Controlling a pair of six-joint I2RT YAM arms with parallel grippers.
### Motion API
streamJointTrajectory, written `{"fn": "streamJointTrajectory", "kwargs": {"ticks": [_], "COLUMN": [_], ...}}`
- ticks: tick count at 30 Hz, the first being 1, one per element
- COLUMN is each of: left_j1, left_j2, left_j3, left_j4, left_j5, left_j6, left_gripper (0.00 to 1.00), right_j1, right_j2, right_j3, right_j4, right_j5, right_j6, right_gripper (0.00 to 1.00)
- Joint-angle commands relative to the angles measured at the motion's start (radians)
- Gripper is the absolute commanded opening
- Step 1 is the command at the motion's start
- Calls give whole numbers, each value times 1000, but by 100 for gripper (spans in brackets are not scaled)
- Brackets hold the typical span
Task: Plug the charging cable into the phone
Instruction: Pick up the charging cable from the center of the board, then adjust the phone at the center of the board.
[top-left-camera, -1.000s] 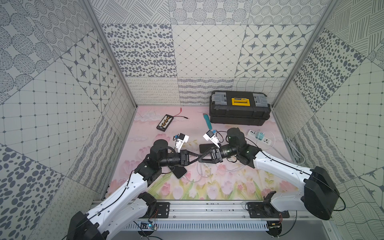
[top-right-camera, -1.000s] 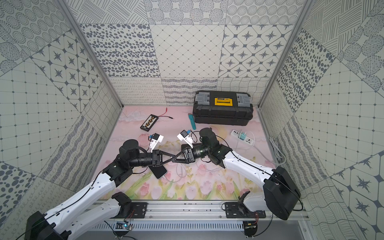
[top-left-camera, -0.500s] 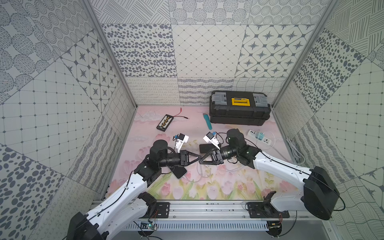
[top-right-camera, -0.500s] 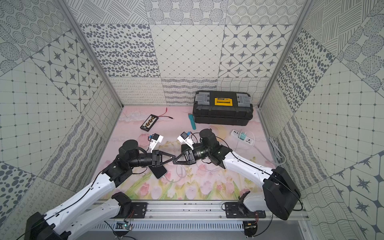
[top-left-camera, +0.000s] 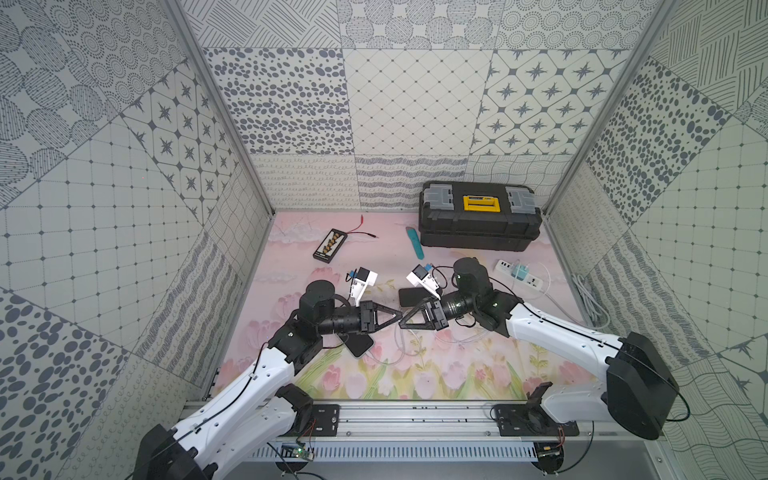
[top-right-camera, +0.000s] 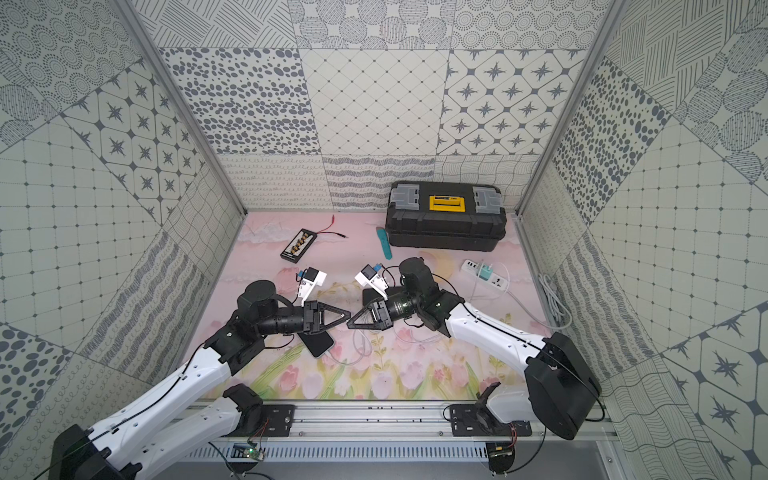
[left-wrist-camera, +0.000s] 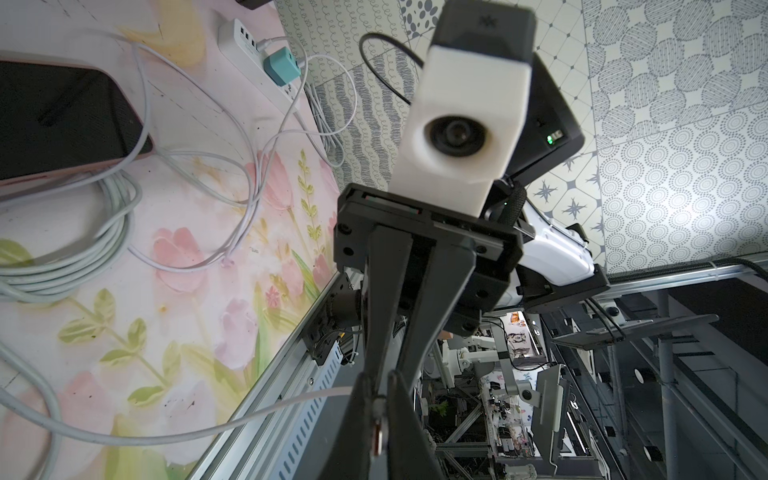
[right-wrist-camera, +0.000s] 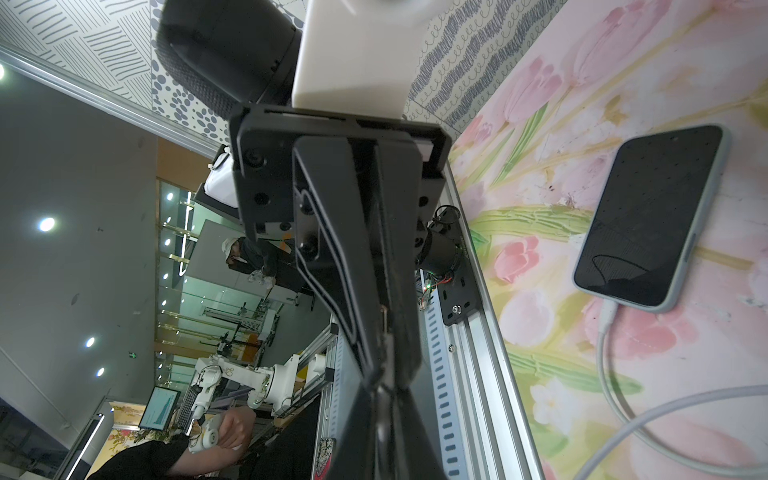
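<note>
My left gripper and right gripper meet tip to tip above the middle of the flowered mat. The left gripper is shut on the white plug of the charging cable, which trails off to the mat. The right gripper has shut on the same cable end at the left jaws' tips. A dark phone in a grey case lies under the left arm with another white cable in its port. A second phone in a pink case lies behind the right gripper.
A black toolbox stands at the back right. A white power strip with a teal adapter lies near the right wall, with coiled cable beside it. A teal tool and a black connector board lie at the back. Loose cable loops lie mid-mat.
The right gripper's jaws, open around the left gripper's tips a second ago, have closed on the cable end. The left arm has stayed put.
</note>
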Motion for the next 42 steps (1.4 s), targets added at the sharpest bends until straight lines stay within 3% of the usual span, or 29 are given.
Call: {"fn": "streamJointTrajectory", "kwargs": {"ticks": [1, 2, 5, 6, 7, 12, 15, 17, 21, 31, 35, 42], "left_j1": [-1, -1, -1, -1, -1, 32, 55, 55, 28, -42, -57, -67], "left_j2": [5, 5, -3, -8, -15, 12, 110, 171, 314, 555, 627, 691], "left_j3": [-3, -2, 9, 18, 29, 111, 140, 118, 66, 207, 270, 298], "left_j4": [6, -3, -62, -99, -149, -473, -636, -633, -448, -409, -408, -393], "left_j5": [29, 23, -30, -61, -109, -435, -519, -532, -463, -530, -535, -534], "left_j6": [25, 30, 47, 54, 61, -7, -94, -185, -312, -412, -419, -430], "left_gripper": [3, 15, 79, 92, 98, 99, 99, 99, 96, 93, 93, 92], "right_j1": [-4, -5, -18, -25, -34, -129, -217, -239, -265, -320, -339, -335], "right_j2": [14, 14, 9, 4, 0, -13, 7, 33, 146, 383, 413, 457], "right_j3": [13, 15, 11, 9, 9, -1, -11, 14, 102, 247, 250, 244], "right_j4": [53, 51, 36, 19, -6, -188, -236, -295, -366, -449, -450, -469], "right_j5": [2, 4, 17, 27, 42, 248, 409, 563, 729, 985, 1021, 980], "right_j6": [-7, -10, -32, -52, -76, -182, -193, -244, -291, -347, -360, -380], "right_gripper": [0, 0, 0, 0, 0, 0, 0, 0, 0, 0, 0, 0]}}
